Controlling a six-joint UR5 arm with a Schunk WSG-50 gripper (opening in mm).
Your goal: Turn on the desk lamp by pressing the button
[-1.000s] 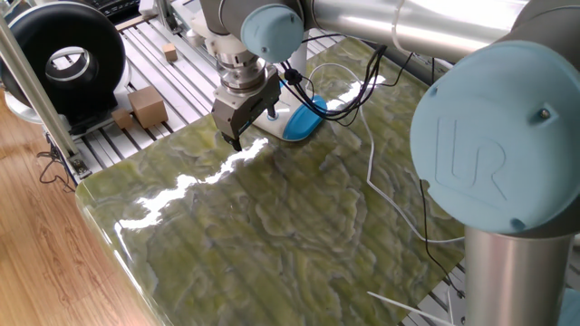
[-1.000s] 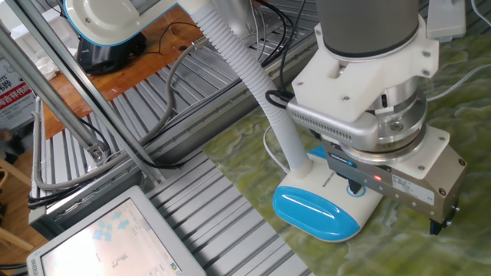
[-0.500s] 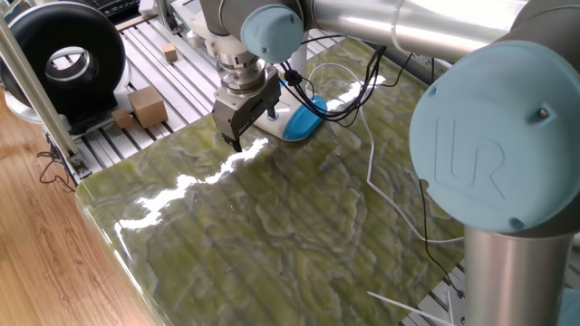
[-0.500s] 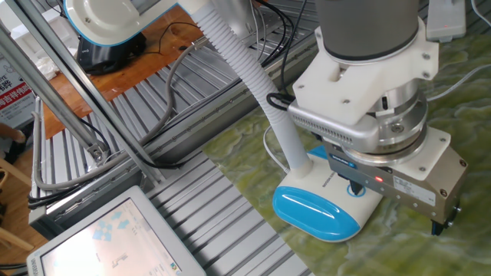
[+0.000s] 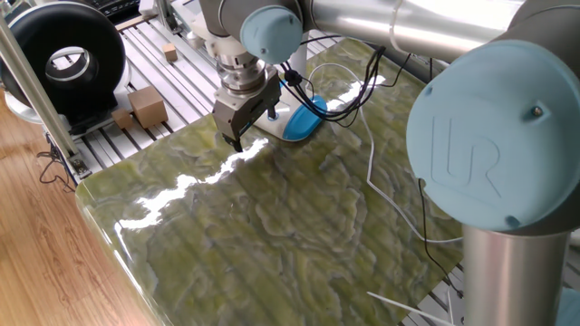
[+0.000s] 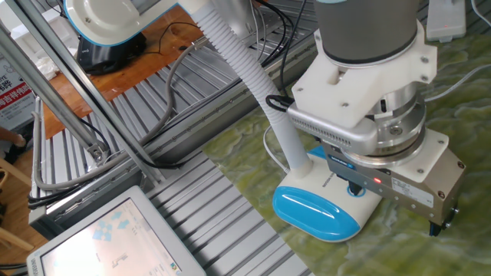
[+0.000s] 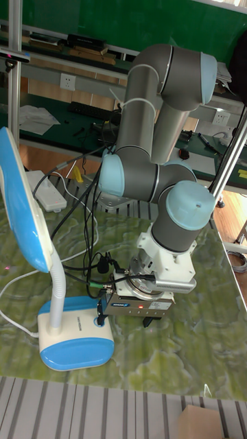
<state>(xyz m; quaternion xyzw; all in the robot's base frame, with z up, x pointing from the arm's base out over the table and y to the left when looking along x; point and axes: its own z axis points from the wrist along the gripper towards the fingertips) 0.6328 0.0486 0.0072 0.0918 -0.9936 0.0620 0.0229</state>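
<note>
The desk lamp stands at the table's edge, with a rounded blue-and-white base (image 6: pixel 318 212), a white ribbed stem (image 7: pixel 60 288) and a blue-backed head (image 7: pixel 24 206). In the one fixed view its blue base (image 5: pixel 304 118) shows just behind the gripper. A small blue-ringed button (image 6: pixel 354 189) peeks out on the white top of the base, partly under the gripper body. My gripper (image 5: pixel 236 139) hangs low, right beside the base, with its fingers pointing down at the table. Only one dark fingertip (image 6: pixel 439 224) shows in the other fixed view, so no gap can be judged.
The green marbled table top (image 5: pixel 272 226) spreads in front of the gripper. White and black cords (image 5: pixel 376 172) trail across it behind the lamp. Cardboard blocks (image 5: pixel 145 107) lie on the metal rails off the table, and a white power strip (image 7: pixel 44 190) lies at the back.
The gripper has shifted only very slightly beside the lamp base. The lamp has not moved.
</note>
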